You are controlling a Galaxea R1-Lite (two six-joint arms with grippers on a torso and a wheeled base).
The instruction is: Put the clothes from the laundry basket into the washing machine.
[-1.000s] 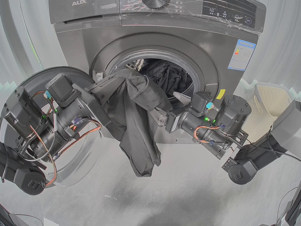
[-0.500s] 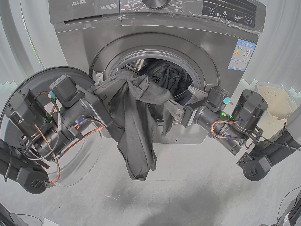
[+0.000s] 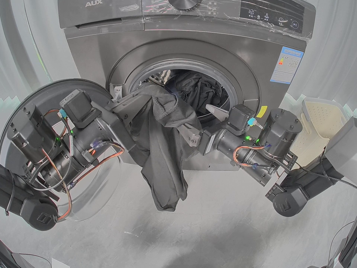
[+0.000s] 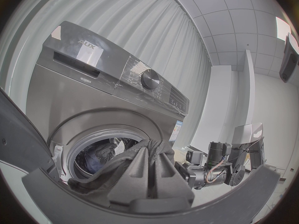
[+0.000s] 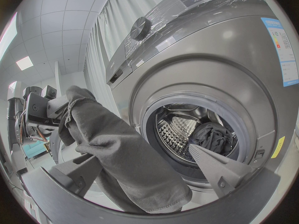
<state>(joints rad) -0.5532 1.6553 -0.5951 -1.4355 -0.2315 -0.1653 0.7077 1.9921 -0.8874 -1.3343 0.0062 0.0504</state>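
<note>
The dark grey garment [image 3: 163,138] hangs across the lower left rim of the washing machine's [image 3: 178,49] opening, its tail dangling toward the floor [image 3: 186,227]. The left gripper [image 4: 151,151] is pinched tight on the upper fold. The right gripper [image 3: 195,120] is spread wide, one finger under the cloth and the other bare.

This looks like the loading step. The next move probably calls for carrying the bunch past the rim and gathering the tail. The right wrist view shows dark clothes [image 5: 211,137] inside the drum [image 5: 174,128], while the head view shows the laundry basket [image 3: 323,127] by the machine's right side.

Right gripper [image 3: 197,124] back in under the grey garment [image 3: 163,146], after a brief outward swing.
</note>
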